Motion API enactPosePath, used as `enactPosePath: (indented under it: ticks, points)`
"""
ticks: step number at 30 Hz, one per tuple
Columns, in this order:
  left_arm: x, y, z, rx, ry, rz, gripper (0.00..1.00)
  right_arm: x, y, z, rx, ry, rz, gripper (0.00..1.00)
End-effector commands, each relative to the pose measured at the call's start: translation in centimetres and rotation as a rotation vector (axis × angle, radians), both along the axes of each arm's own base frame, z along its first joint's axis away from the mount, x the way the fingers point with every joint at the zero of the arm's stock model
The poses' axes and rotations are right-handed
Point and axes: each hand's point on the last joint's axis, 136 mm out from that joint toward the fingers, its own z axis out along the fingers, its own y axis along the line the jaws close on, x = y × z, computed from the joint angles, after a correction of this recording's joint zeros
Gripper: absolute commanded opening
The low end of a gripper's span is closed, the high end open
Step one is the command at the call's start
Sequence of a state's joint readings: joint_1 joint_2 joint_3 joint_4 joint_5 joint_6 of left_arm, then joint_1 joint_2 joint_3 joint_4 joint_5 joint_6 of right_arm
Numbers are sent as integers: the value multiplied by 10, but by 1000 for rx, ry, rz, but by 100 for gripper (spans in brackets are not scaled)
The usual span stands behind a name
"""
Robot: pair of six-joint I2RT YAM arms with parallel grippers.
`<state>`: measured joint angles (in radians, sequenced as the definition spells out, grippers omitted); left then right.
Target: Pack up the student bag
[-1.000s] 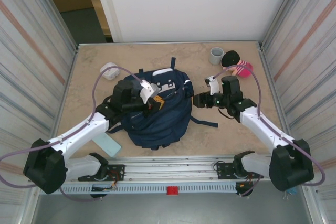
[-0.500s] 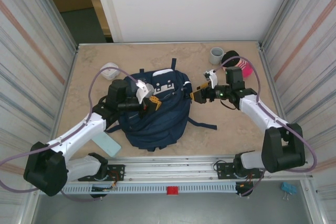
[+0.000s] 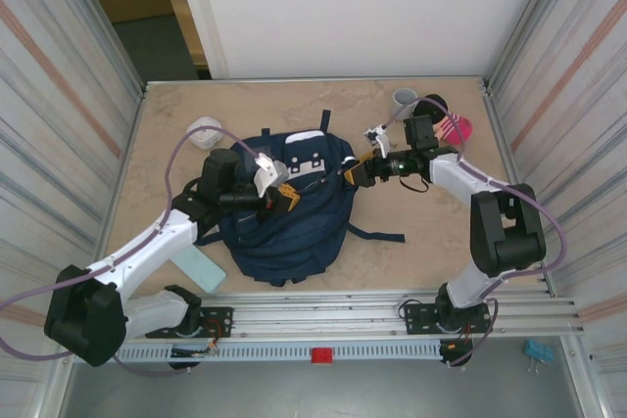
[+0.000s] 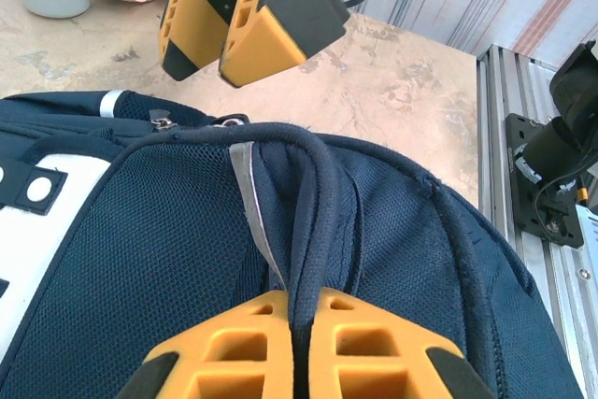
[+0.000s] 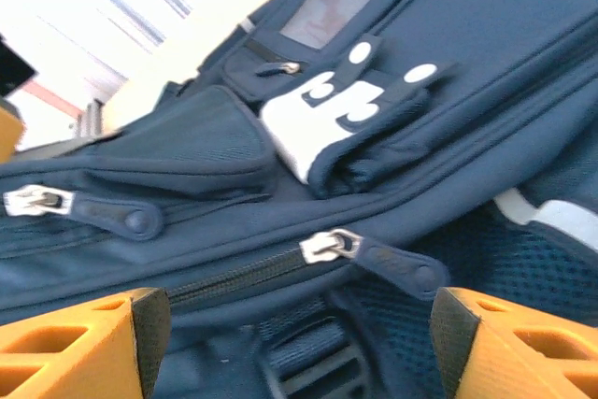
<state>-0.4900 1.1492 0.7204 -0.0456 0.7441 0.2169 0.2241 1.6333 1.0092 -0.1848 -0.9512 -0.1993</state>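
The left gripper, cut off at the bottom edge, pinches a fold of the student bag. The right gripper is spread apart, just beside the bag's zipper pull.

The student bag looks blurred, edges cropped

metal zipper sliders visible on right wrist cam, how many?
3. Centre slider mid-frame; left slider at the frame's left edge; small slider just below the grey panel. The student bag may hide others.
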Motion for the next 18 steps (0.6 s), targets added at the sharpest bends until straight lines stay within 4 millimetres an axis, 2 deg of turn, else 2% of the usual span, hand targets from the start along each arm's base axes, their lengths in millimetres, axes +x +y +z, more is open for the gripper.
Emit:
enactPosePath:
  ticks: [1,3,6,11,18]
  points:
    - [0,-4,34,-44,-102,-53,0,12,-3,-12,-104,-124,37,75]
    - [0,-3,34,-37,-107,-54,0,17,-2,-15,-135,-176,73,74]
    - [0,-2,36,-31,-113,-56,0,14,4,-13,-136,-255,178,71]
    - [1,0,37,-25,-119,-55,0,3,6,-19,-173,-281,334,66]
    - [1,0,37,-19,-124,-60,0,-7,14,-36,-265,-285,511,66]
